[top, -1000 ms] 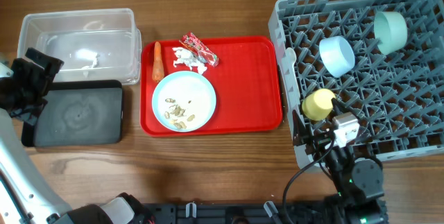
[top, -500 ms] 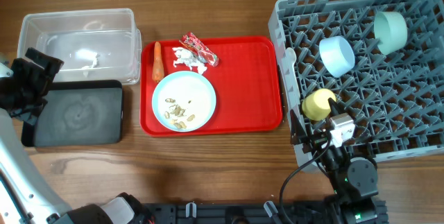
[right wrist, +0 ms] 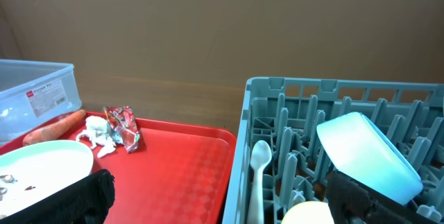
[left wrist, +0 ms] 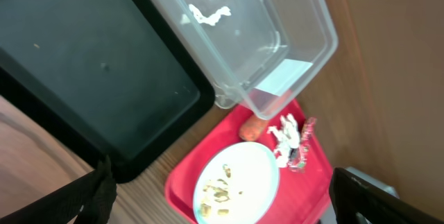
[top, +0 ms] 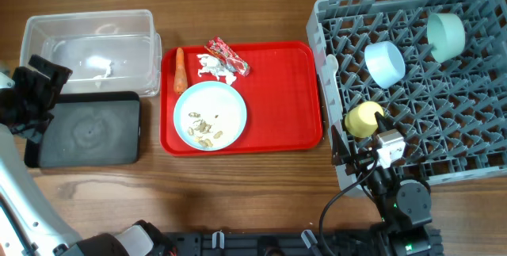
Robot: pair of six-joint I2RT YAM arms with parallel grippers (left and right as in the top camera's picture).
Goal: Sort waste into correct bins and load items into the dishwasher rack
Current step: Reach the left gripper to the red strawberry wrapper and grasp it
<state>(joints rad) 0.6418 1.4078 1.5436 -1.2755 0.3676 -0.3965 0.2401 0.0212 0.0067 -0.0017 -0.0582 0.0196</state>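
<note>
The light blue plate with loose seeds lies on the red tray. Behind it are the orange carrot, the white tissue and the red-and-white wrapper. The grey rack holds the small blue bowl, the mint bowl, the yellow cup and the white spoon. The clear tub and the black tray stand at the left. My left gripper is open and empty above the black tray's left end. My right gripper is open and empty at the rack's front left corner.
A scrap of white tissue lies inside the clear tub. In the left wrist view the tub overlaps the black tray, with the carrot just beyond. Bare wooden table runs along the front.
The right arm shifted slightly left a second ago and has been still since. The left arm and all objects have not moved.
</note>
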